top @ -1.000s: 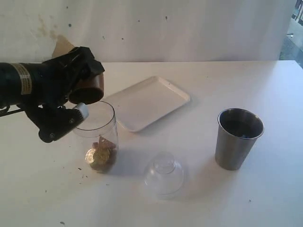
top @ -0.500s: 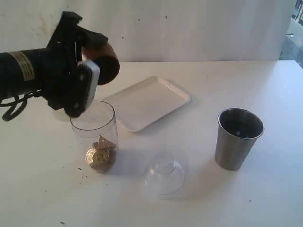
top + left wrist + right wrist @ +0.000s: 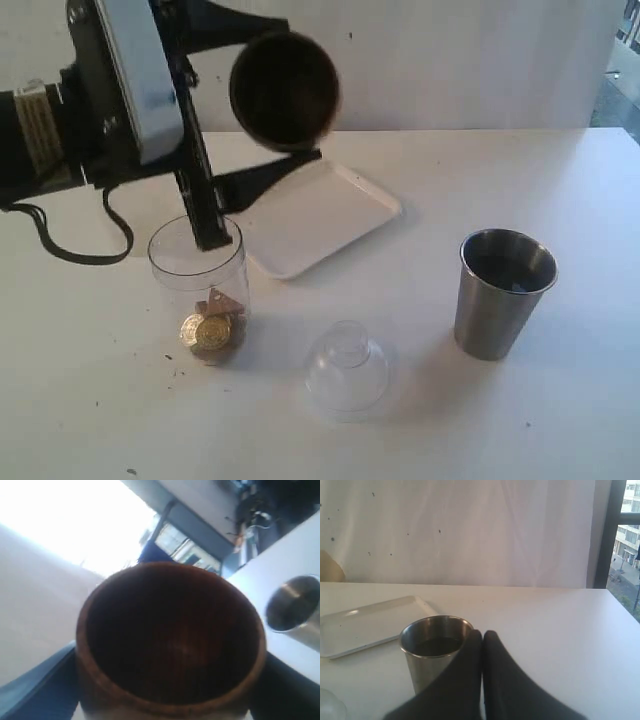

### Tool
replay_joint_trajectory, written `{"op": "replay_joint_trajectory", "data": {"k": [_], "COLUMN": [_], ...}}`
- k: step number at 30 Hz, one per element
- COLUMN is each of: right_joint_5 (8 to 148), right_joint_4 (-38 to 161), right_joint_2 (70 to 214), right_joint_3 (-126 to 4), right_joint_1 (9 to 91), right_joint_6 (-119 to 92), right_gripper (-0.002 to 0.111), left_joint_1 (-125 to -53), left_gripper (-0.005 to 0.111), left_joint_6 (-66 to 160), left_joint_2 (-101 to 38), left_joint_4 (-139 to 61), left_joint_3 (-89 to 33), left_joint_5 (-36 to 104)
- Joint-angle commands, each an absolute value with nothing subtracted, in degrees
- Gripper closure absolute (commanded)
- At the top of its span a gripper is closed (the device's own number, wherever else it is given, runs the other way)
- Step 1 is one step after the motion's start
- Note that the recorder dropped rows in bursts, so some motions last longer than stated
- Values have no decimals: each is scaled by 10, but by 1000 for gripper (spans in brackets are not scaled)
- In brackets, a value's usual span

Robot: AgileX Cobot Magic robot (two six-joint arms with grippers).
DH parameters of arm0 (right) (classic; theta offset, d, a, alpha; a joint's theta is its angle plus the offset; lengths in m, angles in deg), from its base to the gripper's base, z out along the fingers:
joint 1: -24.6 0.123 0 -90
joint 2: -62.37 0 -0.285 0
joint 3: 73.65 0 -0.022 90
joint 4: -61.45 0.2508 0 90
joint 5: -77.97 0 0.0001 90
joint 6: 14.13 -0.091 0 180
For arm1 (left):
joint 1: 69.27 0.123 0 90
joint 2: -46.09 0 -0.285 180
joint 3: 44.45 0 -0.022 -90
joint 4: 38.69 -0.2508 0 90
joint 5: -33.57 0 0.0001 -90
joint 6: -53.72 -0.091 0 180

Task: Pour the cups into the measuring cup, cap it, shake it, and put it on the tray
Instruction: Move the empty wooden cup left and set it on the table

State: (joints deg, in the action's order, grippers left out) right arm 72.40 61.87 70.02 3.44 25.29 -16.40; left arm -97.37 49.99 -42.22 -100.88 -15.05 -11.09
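My left gripper (image 3: 298, 92) is shut on the brown wooden cup (image 3: 285, 90), held high above the table with its empty mouth turned sideways toward the exterior camera. The left wrist view is filled by the wooden cup (image 3: 170, 645), dark inside. Below it stands the clear measuring cup (image 3: 200, 290), open, with gold coins and brown bits at its bottom. The steel tumbler (image 3: 503, 292) stands upright at the right, dark contents inside. My right gripper (image 3: 482, 635) is shut and empty, held above the table away from the steel tumbler (image 3: 435, 652). The white tray (image 3: 315, 215) lies behind.
A clear dome cap (image 3: 347, 368) rests on the table between the measuring cup and the tumbler. A black cable (image 3: 85, 255) hangs from the left arm near the measuring cup. The tray (image 3: 370, 622) and the dome cap's edge (image 3: 330, 706) show in the right wrist view.
The left gripper has lifted away from the measuring cup's rim and rotated, swinging the wooden cup up and to the right so that its mouth faces the camera. The other objects stayed put.
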Motion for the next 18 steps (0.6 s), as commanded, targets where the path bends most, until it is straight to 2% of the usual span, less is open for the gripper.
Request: {"op": "replay_joint_trajectory", "data": {"k": [1, 9, 12, 15, 18], "right_joint_5": [731, 732, 732, 732, 732], "right_joint_4": [619, 619, 619, 619, 619], "right_joint_2": [702, 702, 702, 702, 702], "right_joint_3": [36, 36, 36, 36, 36], "right_joint_1": [257, 257, 257, 257, 257], "right_joint_6": [-164, -164, -164, -164, -164], "right_gripper": [108, 108, 108, 108, 108], "left_joint_1": [-974, -974, -971, -937, -890], "left_gripper": [107, 107, 107, 107, 107], "left_joint_6": [511, 518, 628, 629, 649], "left_joint_2": [-417, -417, -417, -425, -433], "left_joint_4": [-1094, -994, -729, -425, -379], "left_joint_3": [-153, -153, -157, -183, -214], "left_joint_5": [-144, -64, 3, 89, 184]}}
